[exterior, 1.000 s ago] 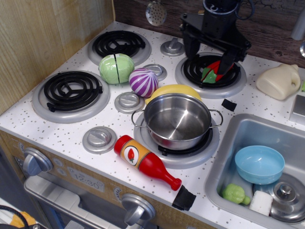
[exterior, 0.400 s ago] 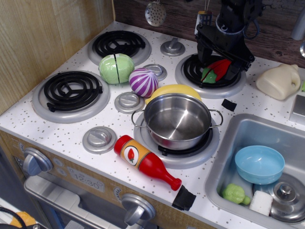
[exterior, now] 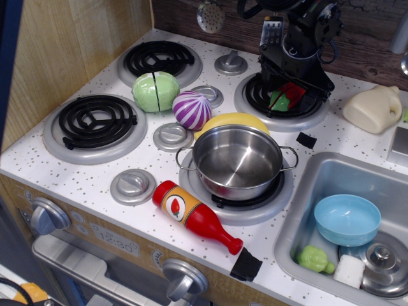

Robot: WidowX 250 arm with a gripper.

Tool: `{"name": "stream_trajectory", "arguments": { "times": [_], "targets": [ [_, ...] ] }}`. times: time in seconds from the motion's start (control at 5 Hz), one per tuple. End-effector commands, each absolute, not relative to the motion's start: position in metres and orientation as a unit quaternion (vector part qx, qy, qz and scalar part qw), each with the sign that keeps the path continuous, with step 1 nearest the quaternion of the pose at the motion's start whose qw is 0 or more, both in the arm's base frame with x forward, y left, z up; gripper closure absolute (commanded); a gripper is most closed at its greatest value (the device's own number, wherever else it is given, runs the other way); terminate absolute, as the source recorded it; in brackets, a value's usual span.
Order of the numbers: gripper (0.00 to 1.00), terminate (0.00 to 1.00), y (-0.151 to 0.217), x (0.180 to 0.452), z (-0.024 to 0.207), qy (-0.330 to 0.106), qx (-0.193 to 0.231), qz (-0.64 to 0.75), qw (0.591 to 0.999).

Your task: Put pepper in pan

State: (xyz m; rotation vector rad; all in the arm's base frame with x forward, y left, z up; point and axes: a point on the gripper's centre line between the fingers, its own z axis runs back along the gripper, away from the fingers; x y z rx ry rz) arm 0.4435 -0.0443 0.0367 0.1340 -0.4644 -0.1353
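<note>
The red pepper [exterior: 292, 93] with its green stem end [exterior: 278, 101] lies on the back right burner [exterior: 255, 95]. My black gripper [exterior: 293, 91] is down over it, its jaws open on either side of the pepper, and it hides part of the red body. I cannot tell whether the fingers touch the pepper. The shiny steel pan [exterior: 237, 160] stands empty on the front right burner, in front of and a little left of the gripper.
A yellow toy [exterior: 231, 120] lies just behind the pan. A purple onion [exterior: 192, 109] and a green cabbage [exterior: 156, 90] sit to the left. A ketchup bottle [exterior: 194, 215] lies at the front. The sink [exterior: 319, 175] holds a blue bowl [exterior: 347, 218]. A cream jug [exterior: 371, 108] stands at the right.
The gripper has shifted a little to the right and come down lower around the pepper, so less of the pepper shows. The pepper and the pan have not moved.
</note>
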Motion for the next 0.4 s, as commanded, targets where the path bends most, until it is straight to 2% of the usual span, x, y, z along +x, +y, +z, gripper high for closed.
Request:
{"name": "stream_trajectory", "arguments": {
  "times": [0.0, 0.2],
  "targets": [
    [1.00, 0.00, -0.040, 0.449, 0.054, -0.241, 0.069, -0.060, 0.966],
    [1.00, 0.00, -0.032, 0.438, 0.069, -0.215, 0.081, -0.053, 0.972]
  ]
}}
